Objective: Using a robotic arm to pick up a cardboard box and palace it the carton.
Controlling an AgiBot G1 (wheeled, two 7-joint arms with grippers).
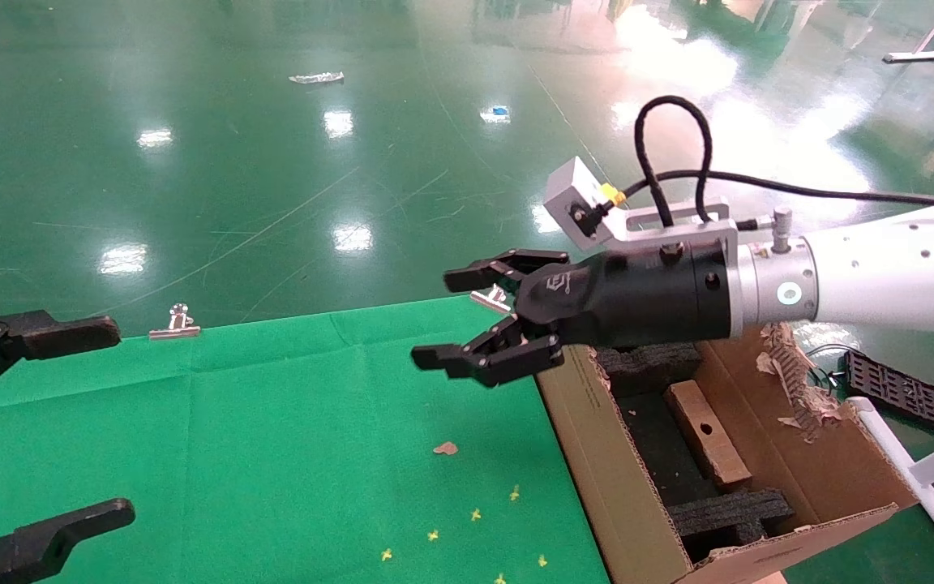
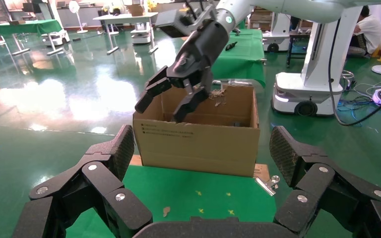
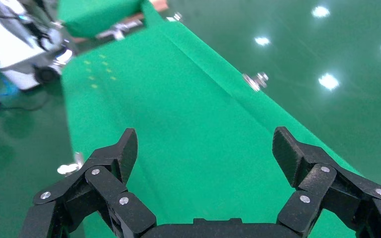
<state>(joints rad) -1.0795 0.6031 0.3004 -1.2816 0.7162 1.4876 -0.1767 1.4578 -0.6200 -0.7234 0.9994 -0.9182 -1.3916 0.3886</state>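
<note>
The cardboard box (image 1: 714, 448), a small flat brown slab with a round hole, lies inside the carton (image 1: 597, 462) between black foam blocks (image 1: 726, 513). The carton stands at the right edge of the green-clothed table (image 1: 289, 405); its right flap is torn. My right gripper (image 1: 439, 319), black on the white arm, is open and empty, held above the table just left of the carton's far corner. It also shows in the left wrist view (image 2: 161, 109) above the carton (image 2: 198, 144). In the right wrist view the right gripper (image 3: 206, 148) is over bare green cloth. My left gripper (image 1: 114, 420) is open and empty at the table's left edge.
Metal binder clips (image 1: 175, 322) (image 1: 490, 298) sit on the table's far edge. A small cardboard scrap (image 1: 445, 448) and yellow marks (image 1: 475, 514) lie on the cloth. A black tray (image 1: 901, 391) and a white frame (image 1: 921, 470) are right of the carton. Green floor lies beyond.
</note>
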